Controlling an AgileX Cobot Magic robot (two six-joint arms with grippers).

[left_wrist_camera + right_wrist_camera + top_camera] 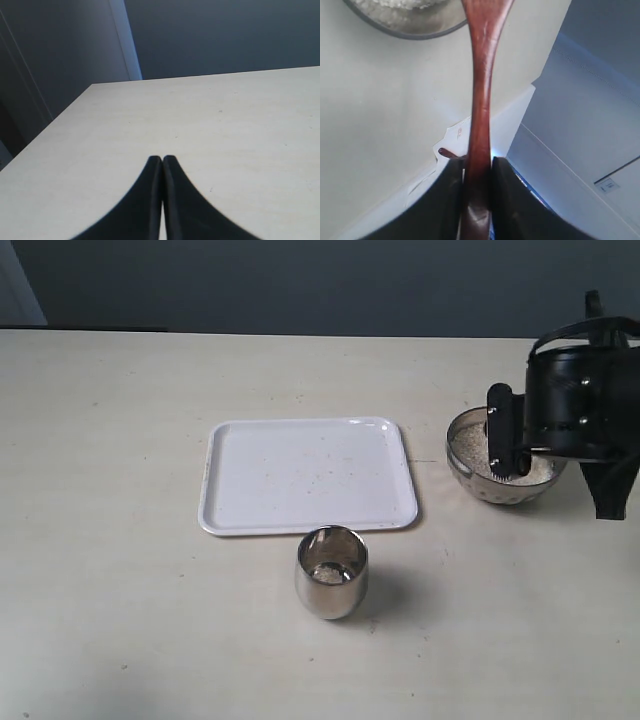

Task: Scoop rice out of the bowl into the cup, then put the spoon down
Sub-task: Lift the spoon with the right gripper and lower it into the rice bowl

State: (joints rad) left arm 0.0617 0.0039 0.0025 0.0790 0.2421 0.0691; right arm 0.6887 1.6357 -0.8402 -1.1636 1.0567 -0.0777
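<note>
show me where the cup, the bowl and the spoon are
cup (331, 592), exterior view, on its rounded front side
bowl (478, 488), exterior view, on its lower outer wall
spoon (481, 100), right wrist view, midway along the handle

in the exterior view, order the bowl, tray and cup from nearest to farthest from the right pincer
1. bowl: at the view's right; the right pincer reaches down into it.
2. tray: in the middle, with its right edge toward the bowl.
3. cup: below the tray in the view, farthest.
</note>
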